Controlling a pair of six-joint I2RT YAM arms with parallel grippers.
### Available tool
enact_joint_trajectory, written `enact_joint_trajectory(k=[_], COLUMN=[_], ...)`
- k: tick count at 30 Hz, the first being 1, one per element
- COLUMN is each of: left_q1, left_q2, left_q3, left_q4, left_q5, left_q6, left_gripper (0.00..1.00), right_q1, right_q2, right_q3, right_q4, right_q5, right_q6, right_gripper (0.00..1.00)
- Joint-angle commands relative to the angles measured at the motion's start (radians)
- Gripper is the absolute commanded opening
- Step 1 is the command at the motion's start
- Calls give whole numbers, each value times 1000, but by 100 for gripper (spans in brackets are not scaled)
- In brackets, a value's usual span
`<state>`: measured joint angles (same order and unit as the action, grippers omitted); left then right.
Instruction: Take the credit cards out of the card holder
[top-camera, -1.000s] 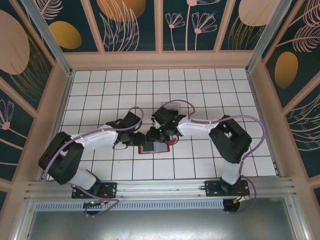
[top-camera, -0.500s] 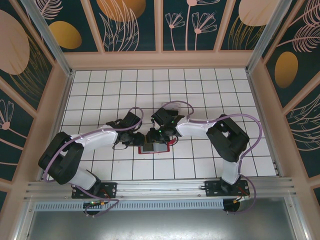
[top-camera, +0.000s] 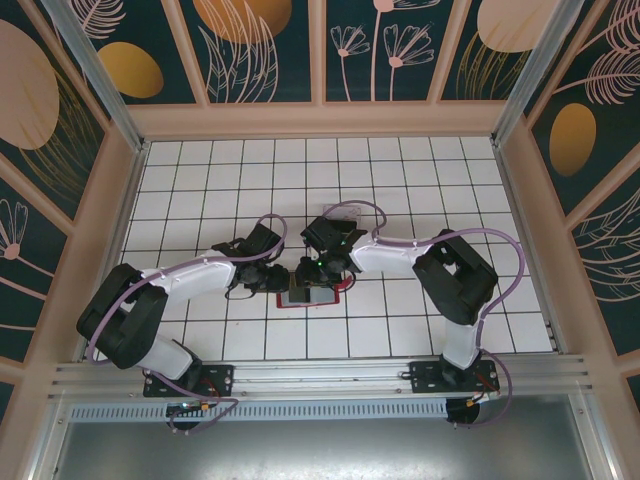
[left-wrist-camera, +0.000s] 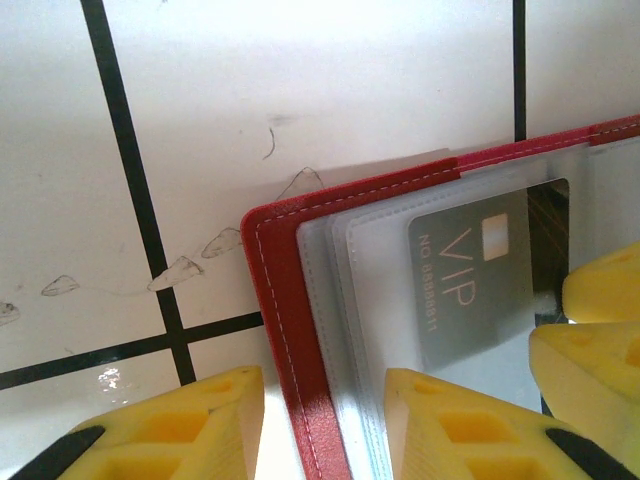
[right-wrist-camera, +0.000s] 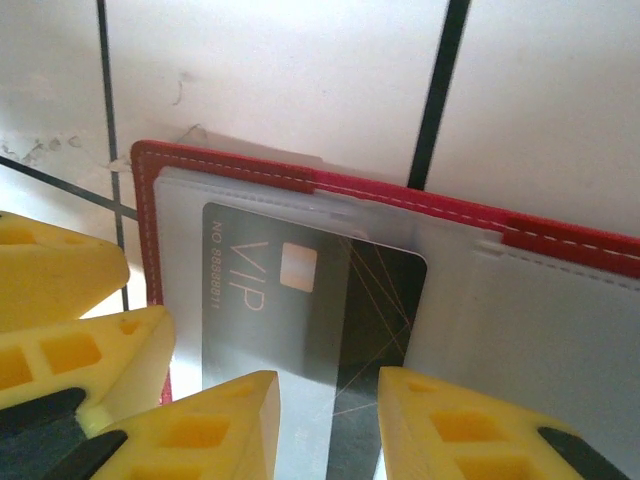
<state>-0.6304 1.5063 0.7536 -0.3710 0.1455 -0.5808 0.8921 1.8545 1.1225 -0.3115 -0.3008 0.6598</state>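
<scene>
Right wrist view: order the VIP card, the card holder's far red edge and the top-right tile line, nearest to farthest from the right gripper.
1. VIP card, between the right gripper's fingers.
2. Card holder's far red edge, beyond the card.
3. Top-right tile line, on the table beyond.

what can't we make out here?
Card count: frame edges crop the card holder in both wrist views; sleeves blur anything behind the VIP card.
Whether the right gripper pinches that card: right wrist, its fingers cover the contact.
Top view: holder too small to read.
</scene>
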Motion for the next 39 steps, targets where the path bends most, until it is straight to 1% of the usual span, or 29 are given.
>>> enact_joint_trajectory(k=[1, 7, 17, 23, 31, 39], left_q1=[2, 2, 3, 1, 2, 1], left_q2=[15, 21, 40, 57, 74, 83], left_q3=[13, 11, -5, -17, -20, -27], left_q4=[-19, -10, 6, 9, 9, 9], left_q5=[3, 12, 23, 19, 22, 29], left_q6=[11, 11, 10, 10, 12, 15], left_gripper=[37, 38, 38, 38, 37, 36], right_q1=[8, 3, -29, -51, -65, -68], right_q2=[-29, -62, -92, -82, -59, -46], right_q3=[32, 19, -76, -133, -181, -200], right_q4=[-51, -26, 83, 150, 220, 245], right_q5=[35, 23, -45, -84, -131, -141], right_q6=[-19, -3, 33, 47, 58, 63], right_gripper=[32, 32, 31, 30, 25, 25])
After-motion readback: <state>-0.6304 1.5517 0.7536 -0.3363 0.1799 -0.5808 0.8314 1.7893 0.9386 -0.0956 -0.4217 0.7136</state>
